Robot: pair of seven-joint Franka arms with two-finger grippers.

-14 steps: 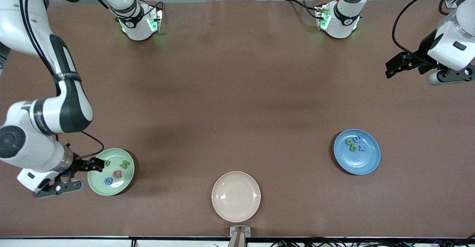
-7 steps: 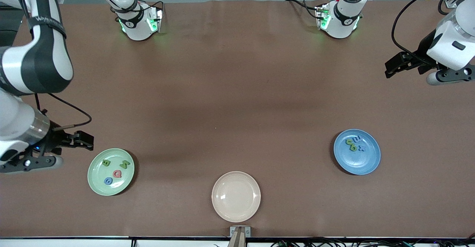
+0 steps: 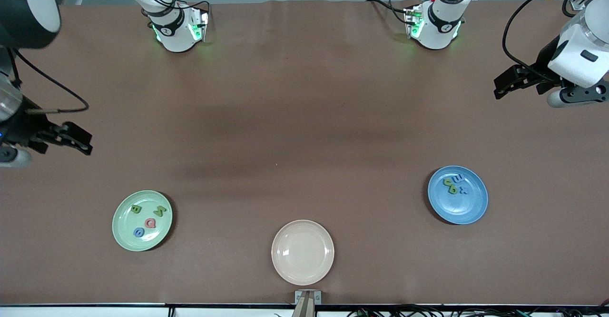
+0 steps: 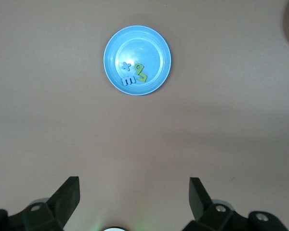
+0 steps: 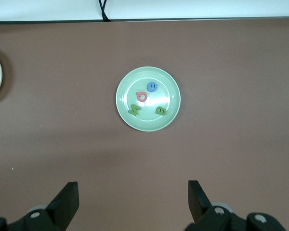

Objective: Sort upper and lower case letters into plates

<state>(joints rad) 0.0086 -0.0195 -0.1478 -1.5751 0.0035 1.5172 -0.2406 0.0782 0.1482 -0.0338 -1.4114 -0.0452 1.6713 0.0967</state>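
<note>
Both grippers, right (image 3: 78,142) and left (image 3: 504,83), hover spread over table ends.

Round glossy pale green plate (image 5: 148,72) on brown table (image 5: 241,144) holds four small letters; right gripper's (image 5: 132,199) black fingers (image 5: 67,202) spread wide, empty.

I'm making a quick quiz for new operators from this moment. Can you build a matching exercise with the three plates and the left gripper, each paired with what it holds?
Column one:
1. pale green plate
2. blue plate
3. cream plate
4. left gripper

Column two:
A. holds nothing, fingers open, over bare table
B. four letters, one of them pink-red
C. no letters in it
D. blue and green letters only

Pairs: 1-B, 2-D, 3-C, 4-A
</note>
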